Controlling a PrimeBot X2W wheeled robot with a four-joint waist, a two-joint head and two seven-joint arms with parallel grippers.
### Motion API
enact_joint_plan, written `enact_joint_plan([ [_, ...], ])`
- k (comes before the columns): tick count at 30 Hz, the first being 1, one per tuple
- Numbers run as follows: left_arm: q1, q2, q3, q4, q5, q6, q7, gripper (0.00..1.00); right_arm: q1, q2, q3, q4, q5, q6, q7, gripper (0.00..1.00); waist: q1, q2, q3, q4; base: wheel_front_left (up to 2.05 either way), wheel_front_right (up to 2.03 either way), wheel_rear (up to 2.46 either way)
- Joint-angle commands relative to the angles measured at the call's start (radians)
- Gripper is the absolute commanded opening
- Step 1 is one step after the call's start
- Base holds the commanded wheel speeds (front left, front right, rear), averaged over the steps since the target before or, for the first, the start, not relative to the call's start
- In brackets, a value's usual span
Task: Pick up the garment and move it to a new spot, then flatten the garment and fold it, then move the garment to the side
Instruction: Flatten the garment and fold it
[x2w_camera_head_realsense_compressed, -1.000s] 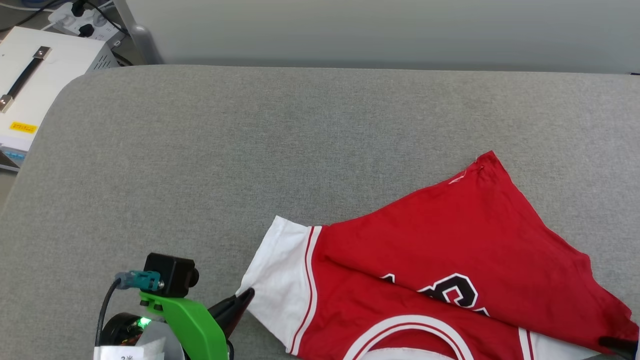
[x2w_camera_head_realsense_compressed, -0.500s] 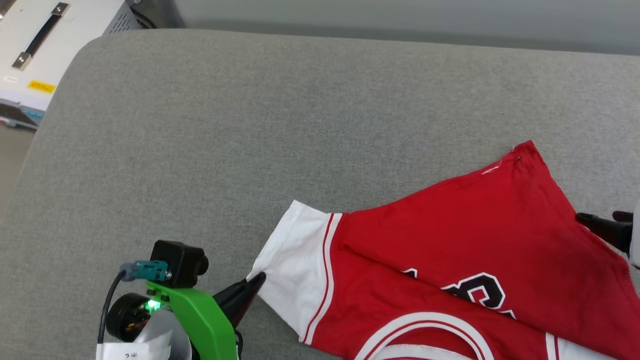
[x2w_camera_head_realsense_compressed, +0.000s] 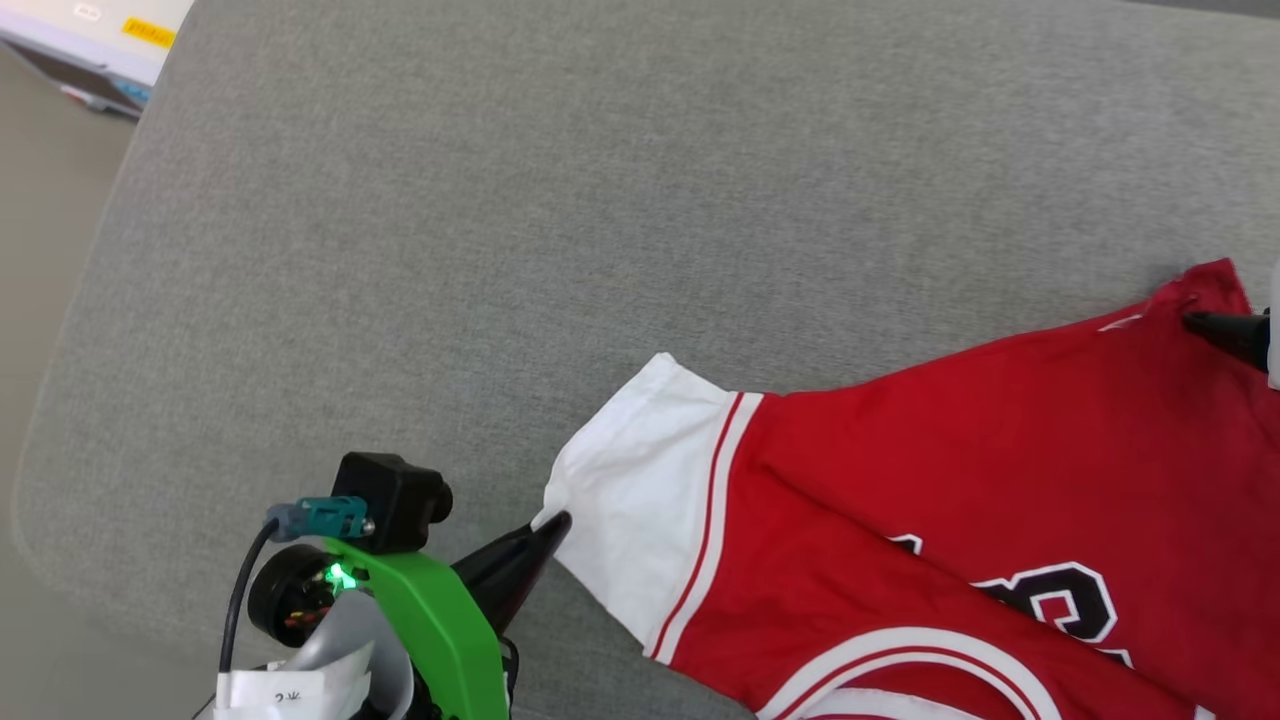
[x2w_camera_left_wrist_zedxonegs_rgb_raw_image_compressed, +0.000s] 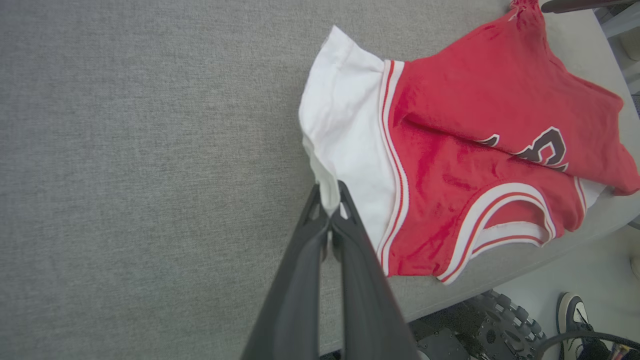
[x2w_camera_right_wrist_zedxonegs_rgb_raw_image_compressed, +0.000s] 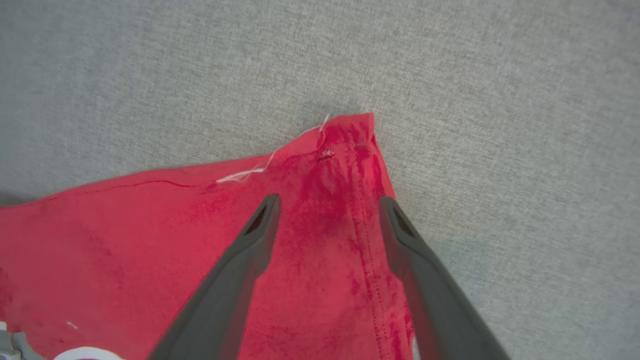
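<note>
- The garment (x2w_camera_head_realsense_compressed: 950, 480) lies spread on the gray padded counter (x2w_camera_head_realsense_compressed: 500, 250), red body partly folded over itself, with the black white-outlined lettering only partly in sight.
- Its white sleeve (x2w_camera_head_realsense_compressed: 640, 490), edged with red-and-white stripes, lies at the end of the garment nearest the left gripper (x2w_camera_head_realsense_compressed: 555, 522).
- In the left wrist view the left gripper (x2w_camera_left_wrist_zedxonegs_rgb_raw_image_compressed: 327, 192) has its two dark fingers pressed together on the sleeve's lower corner, a small fold of white cloth pinched between the tips.
- The left arm reaches low over the counter and slants in toward the sleeve; a green bracket (x2w_camera_head_realsense_compressed: 440, 630) with a small black camera sits on its wrist.
- The right gripper (x2w_camera_head_realsense_compressed: 1225, 330) is at the opposite end of the garment, over the pointed red hem corner.
- In the right wrist view the right gripper (x2w_camera_right_wrist_zedxonegs_rgb_raw_image_compressed: 327, 205) is spread wide, its fingers (x2w_camera_right_wrist_zedxonegs_rgb_raw_image_compressed: 250, 250) straddling that corner and the hem seam; nothing is clamped between them.
- The tips appear to hover just above the garment (x2w_camera_right_wrist_zedxonegs_rgb_raw_image_compressed: 150, 240) rather than press on it, though the angle makes contact hard to judge.
- Beyond the counter edge nearest the garment (x2w_camera_left_wrist_zedxonegs_rgb_raw_image_compressed: 450, 165), a shoe (x2w_camera_left_wrist_zedxonegs_rgb_raw_image_compressed: 570, 315) stands on the floor.
</note>
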Motion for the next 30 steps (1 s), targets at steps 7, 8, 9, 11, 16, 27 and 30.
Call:
enact_joint_plan([
  [7, -0.029, -0.031, -0.023, 0.016, 0.009, -0.019, -0.015, 0.00, -0.027, -0.043, 0.057, 0.098, -0.031, -0.001, -0.031, 1.00, 0.0000, 0.0000, 0.058, 0.066, 0.00, 0.00, 0.00],
  [8, -0.030, -0.031, -0.024, 0.020, 0.011, -0.020, -0.016, 0.00, -0.025, -0.047, 0.063, 0.110, -0.033, -0.001, -0.034, 1.00, 0.0000, 0.0000, 0.060, 0.068, 0.00, 0.00, 0.00],
  [9, -0.031, -0.031, -0.025, 0.023, 0.012, -0.021, -0.017, 0.00, -0.023, -0.050, 0.070, 0.121, -0.033, -0.001, -0.036, 1.00, 0.0000, 0.0000, 0.061, 0.070, 0.00, 0.00, 0.00],
  [11, -0.032, -0.031, -0.026, 0.026, 0.014, -0.021, -0.019, 0.00, -0.017, -0.056, 0.087, 0.138, -0.028, -0.001, -0.035, 1.00, 0.0000, 0.0000, 0.062, 0.073, 0.00, 0.00, 0.00],
  [16, -0.036, -0.033, -0.029, 0.032, 0.013, -0.022, -0.020, 0.00, 0.005, -0.070, 0.125, 0.175, -0.013, -0.001, -0.029, 0.43, 0.0000, 0.0000, 0.060, 0.077, 0.00, 0.00, 0.00],
  [27, -0.035, -0.028, -0.018, 0.041, 0.008, -0.014, -0.026, 0.00, -0.014, -0.066, 0.134, 0.200, 0.028, -0.001, -0.168, 0.00, 0.0000, 0.0000, 0.011, 0.062, 0.00, 0.00, 0.00],
  [30, -0.036, -0.027, -0.012, 0.040, 0.007, -0.011, -0.031, 0.00, -0.023, -0.070, 0.143, 0.201, 0.050, -0.001, -0.224, 0.00, 0.0000, 0.0000, -0.019, 0.047, 0.00, 0.00, 0.00],
])
